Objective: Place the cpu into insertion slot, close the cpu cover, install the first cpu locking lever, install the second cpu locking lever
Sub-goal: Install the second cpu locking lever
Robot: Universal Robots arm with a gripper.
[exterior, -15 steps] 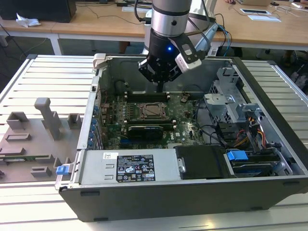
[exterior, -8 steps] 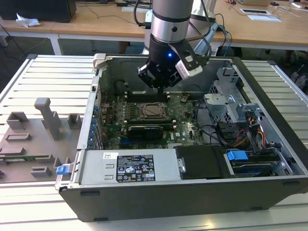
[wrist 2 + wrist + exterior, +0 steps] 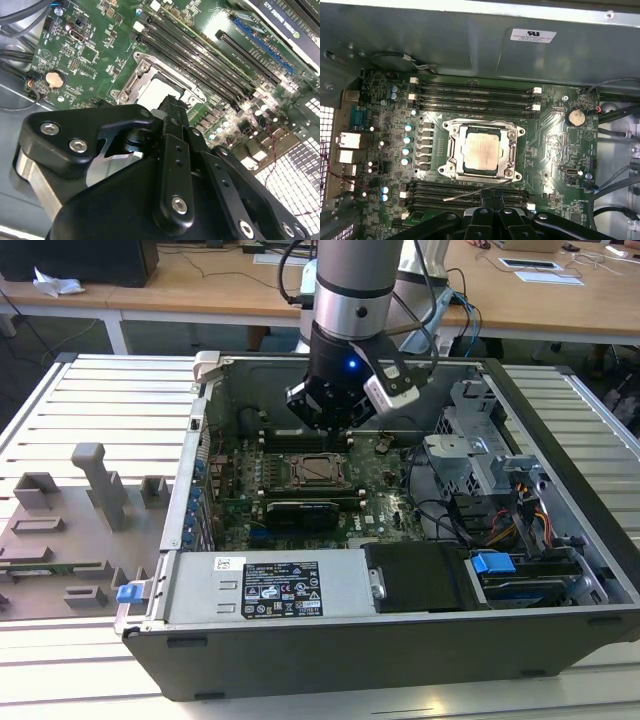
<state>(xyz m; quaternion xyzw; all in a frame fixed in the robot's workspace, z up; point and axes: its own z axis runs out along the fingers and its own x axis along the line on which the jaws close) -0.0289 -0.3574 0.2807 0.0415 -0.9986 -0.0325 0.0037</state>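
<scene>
One cpu (image 3: pixel 481 153) is sitting in one slot (image 3: pixel 454 150), one cover (image 3: pixel 511 134) lying closed over it. One pincer (image 3: pixel 492 200) is hovering beside them, fingers together, holding nothing.

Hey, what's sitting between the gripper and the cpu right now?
In the first wrist view, a bank of long black memory slots and a thin loose silver lever crossing them lie between the gripper and the cpu.
</scene>
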